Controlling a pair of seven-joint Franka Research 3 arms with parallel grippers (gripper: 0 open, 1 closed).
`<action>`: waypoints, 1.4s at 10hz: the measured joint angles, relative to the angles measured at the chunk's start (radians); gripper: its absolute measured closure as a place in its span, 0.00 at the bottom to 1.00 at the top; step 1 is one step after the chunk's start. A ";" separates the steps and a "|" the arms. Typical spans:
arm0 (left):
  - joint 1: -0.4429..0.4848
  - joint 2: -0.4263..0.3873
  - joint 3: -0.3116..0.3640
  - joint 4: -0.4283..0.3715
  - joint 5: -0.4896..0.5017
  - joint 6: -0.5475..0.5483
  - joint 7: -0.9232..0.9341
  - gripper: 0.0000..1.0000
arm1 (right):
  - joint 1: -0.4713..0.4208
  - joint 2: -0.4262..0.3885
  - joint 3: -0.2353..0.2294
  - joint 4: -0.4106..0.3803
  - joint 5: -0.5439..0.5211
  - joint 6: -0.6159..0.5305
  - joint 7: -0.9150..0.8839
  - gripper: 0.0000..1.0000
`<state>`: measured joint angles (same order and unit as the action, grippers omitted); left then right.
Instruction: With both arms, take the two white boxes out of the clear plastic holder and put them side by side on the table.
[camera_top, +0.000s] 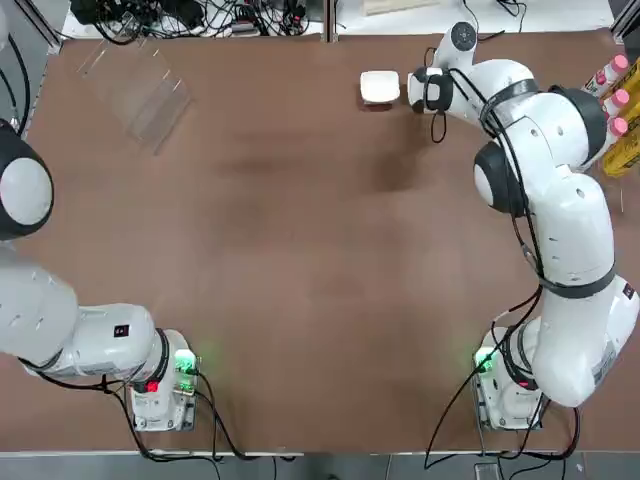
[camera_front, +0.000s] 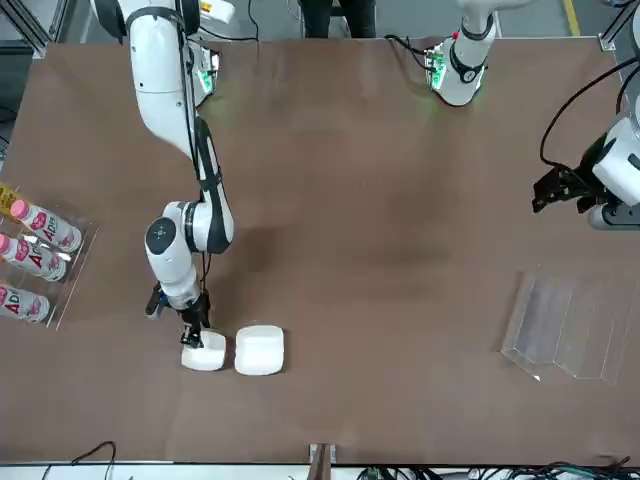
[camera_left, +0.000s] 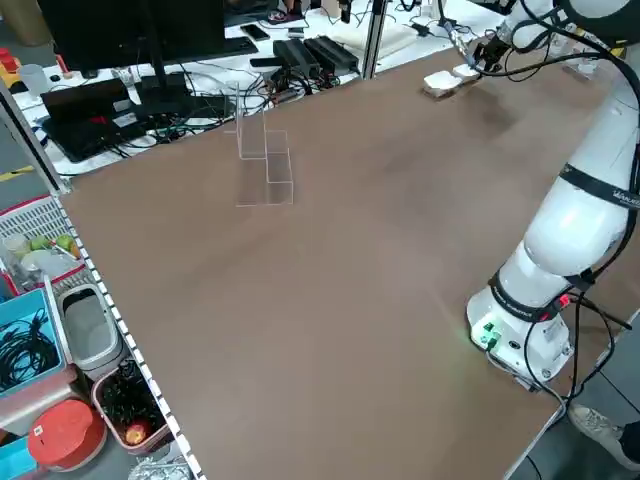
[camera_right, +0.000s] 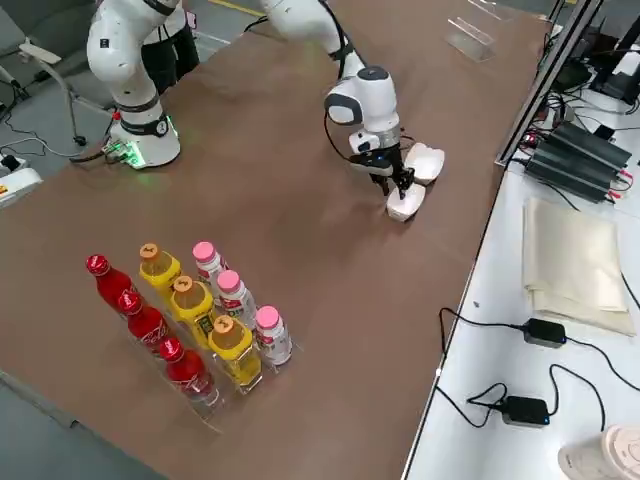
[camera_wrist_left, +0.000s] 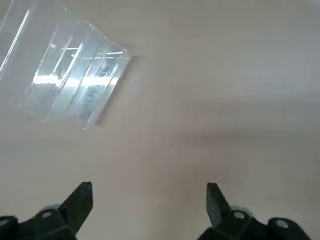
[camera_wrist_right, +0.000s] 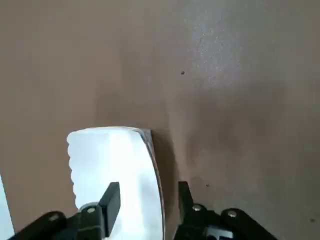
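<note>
- Two white boxes lie on the table (camera_front: 400, 200): box one (camera_front: 203, 353) and box two (camera_front: 259, 350), side by side and nearly touching, toward one o'clock in the top view, near the far edge.
- One clear plastic holder (camera_top: 140, 85) stands empty toward eleven o'clock in the top view, well apart from the boxes.
- Two arms are present. The right gripper (camera_front: 192, 336) points down directly over box one; the front view shows its fingers astride the box's edge.
- The right wrist view shows the fingers (camera_wrist_right: 111, 199) slightly parted, one over the box's top and one past its side; whether they press it cannot be told.
- The left gripper (camera_wrist_left: 149, 197) hangs above bare table with its fingers spread wide and nothing between them; the holder lies ahead of it.
- The top view shows only one box plainly, the right arm covering the other; the front and right side views show both.
- The right side view alone shows all nine bottles (camera_right: 185, 315) in a rack: three red, three yellow, three pink-capped.
</note>
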<state>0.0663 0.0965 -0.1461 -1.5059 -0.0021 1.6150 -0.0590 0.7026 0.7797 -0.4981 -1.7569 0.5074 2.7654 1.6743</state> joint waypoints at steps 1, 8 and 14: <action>0.000 0.000 0.000 0.002 0.000 0.000 0.002 0.00 | 0.001 -0.001 -0.007 0.003 -0.001 -0.029 -0.017 0.41; 0.001 -0.002 0.001 0.007 0.000 0.000 0.058 0.00 | 0.036 -0.122 -0.126 0.060 -0.009 -0.404 -0.317 0.41; -0.001 -0.002 -0.002 0.007 0.000 -0.002 0.058 0.00 | 0.033 -0.184 -0.215 0.085 -0.020 -0.572 -0.936 0.14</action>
<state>0.0653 0.0946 -0.1482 -1.4987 -0.0020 1.6135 -0.0011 0.7361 0.5955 -0.7134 -1.6717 0.4870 2.1931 0.7380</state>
